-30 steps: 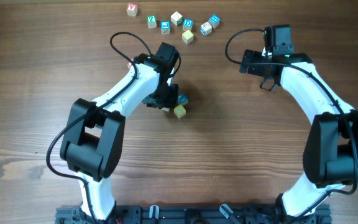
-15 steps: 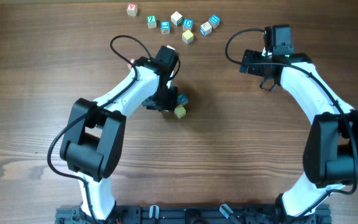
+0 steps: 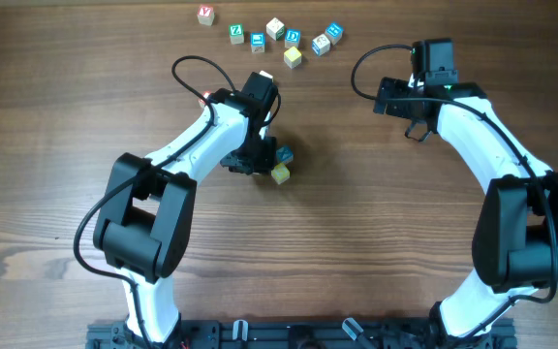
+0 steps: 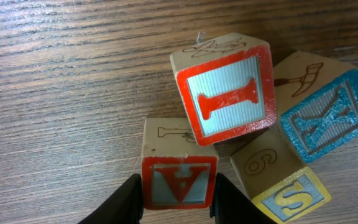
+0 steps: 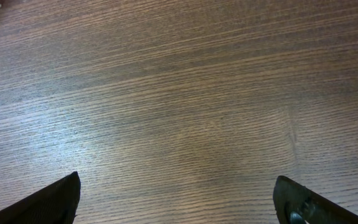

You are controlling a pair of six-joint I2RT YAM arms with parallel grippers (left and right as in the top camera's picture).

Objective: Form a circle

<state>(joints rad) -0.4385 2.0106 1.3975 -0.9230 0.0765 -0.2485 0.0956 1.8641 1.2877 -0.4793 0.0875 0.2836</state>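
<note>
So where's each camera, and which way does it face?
Overhead: fixed above the table, looking straight down; both arms whole, left gripper at the cube cluster.
Left wrist: on the left arm, looking down past its fingers, which flank the red A cube.
Right wrist: on the right arm, facing the table; right gripper open.
Shared: overhead and left wrist both show the yellow cube.

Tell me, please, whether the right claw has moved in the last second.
No. Overhead, the right claw holds the same spot, right of the loose cubes, jaws open.
</note>
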